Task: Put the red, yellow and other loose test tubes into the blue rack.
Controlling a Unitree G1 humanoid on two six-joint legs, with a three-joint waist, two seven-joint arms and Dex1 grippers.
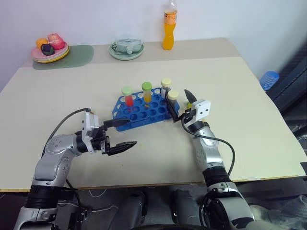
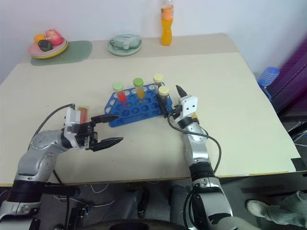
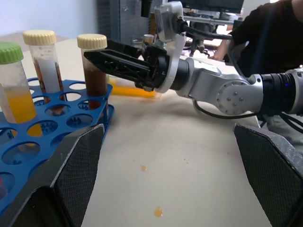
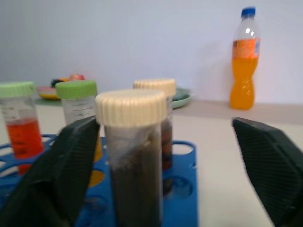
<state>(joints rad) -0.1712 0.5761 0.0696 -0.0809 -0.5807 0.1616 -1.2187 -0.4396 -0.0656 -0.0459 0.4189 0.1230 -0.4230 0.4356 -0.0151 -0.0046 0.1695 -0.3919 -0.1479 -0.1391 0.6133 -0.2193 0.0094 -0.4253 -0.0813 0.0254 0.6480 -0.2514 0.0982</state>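
Where it stands racked, the dark brown-filled tube [image 4: 135,161] wears a cream cap.

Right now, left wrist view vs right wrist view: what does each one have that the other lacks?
Left wrist view alone: the right gripper open beside the cream-capped brown tube, a person's dark sleeve, and small orange spots on the table.

Right wrist view alone: the orange drink bottle, the red-filled tube and a plate of fruit behind.

Both: the blue rack, the brown tube standing in it, another cream-capped tube and a green-capped yellow-filled one.
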